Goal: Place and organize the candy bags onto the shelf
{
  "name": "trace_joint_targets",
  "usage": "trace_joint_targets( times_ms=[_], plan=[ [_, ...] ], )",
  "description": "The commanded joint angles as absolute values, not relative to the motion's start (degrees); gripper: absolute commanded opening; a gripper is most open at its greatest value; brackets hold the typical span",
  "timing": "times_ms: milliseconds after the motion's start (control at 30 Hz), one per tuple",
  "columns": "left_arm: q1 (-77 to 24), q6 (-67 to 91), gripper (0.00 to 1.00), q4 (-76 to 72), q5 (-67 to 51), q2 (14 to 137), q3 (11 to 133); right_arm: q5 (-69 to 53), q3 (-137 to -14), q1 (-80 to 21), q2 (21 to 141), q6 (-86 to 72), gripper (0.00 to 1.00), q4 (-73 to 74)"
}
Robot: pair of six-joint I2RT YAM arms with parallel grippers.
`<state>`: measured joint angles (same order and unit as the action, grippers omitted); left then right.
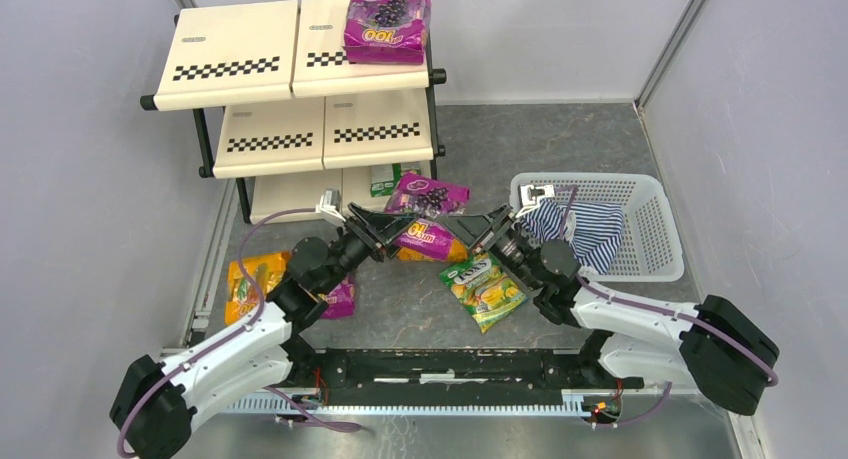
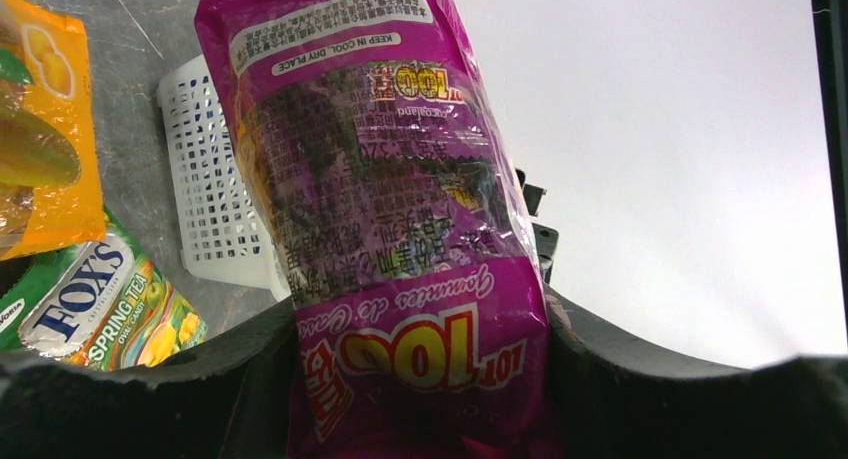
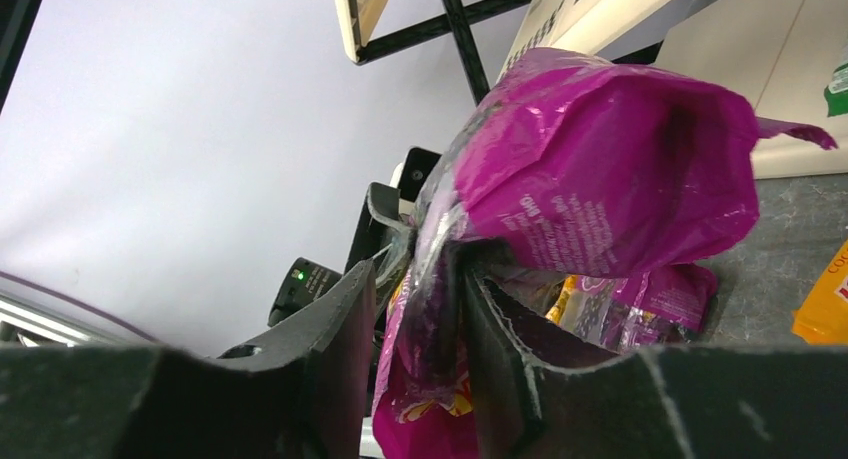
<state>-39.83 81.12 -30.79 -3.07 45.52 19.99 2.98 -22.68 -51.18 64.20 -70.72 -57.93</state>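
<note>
Both grippers hold one purple candy bag (image 1: 428, 197) in the air in front of the shelf (image 1: 300, 69). My left gripper (image 1: 388, 229) is shut across the bag's width; the bag fills its wrist view (image 2: 390, 179) between the jaws (image 2: 420, 379). My right gripper (image 1: 468, 227) pinches the bag's other edge, seen close in its wrist view (image 3: 415, 309), where the bag (image 3: 600, 159) bulges above the fingers. A second purple bag (image 1: 387, 19) lies on the top tier at the right. A green bag (image 1: 483, 289), orange bags (image 1: 250, 284) and another purple bag (image 1: 340, 299) lie on the floor.
A white mesh basket (image 1: 655, 239) with a blue-white striped cloth (image 1: 590, 229) stands at the right. An orange bag (image 1: 447, 251) lies under the held bag. A green packet (image 1: 383, 182) sits on the bottom tier. Grey walls close in both sides.
</note>
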Motion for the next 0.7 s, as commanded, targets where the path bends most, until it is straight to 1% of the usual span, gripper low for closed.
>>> trace_joint_targets(
  times_ms=[0,133,200,267,367,500,567,667],
  plan=[
    [-39.4,79.2,0.47,-35.2,-2.0,42.9,23.9,1.0,-22.6,-51.4,62.3,-69.3,0.48,-60.4],
    [-39.4,78.0,0.45,-32.2,-1.8,41.0,24.8,0.2,-22.5,-51.4,58.9,-63.2,0.72,-53.8],
    [-39.4,76.7,0.44,-29.5,-1.5,39.5,25.9,-1.6,-22.1,-51.4,56.1,-59.3,0.81,-48.2],
    [-39.3,75.3,0.42,-26.8,-1.6,38.4,27.1,-1.3,-20.8,-51.4,52.0,-55.6,0.87,-43.2],
    [-39.3,74.3,0.36,-23.7,-1.7,36.6,28.2,1.8,-20.4,-51.3,45.0,-48.8,0.89,-34.1],
    [-39.4,74.0,0.34,-21.0,-1.6,34.2,29.8,8.7,-20.0,-51.4,36.8,-41.7,0.92,-23.3],
    [-39.3,72.6,0.32,-18.2,-2.3,33.5,32.6,11.1,-19.8,-51.4,33.4,-39.0,0.92,-19.7],
    [-39.3,68.3,0.32,-10.9,-3.3,33.3,39.9,13.8,-20.1,-51.3,29.2,-36.3,0.92,-15.8]
  ],
)
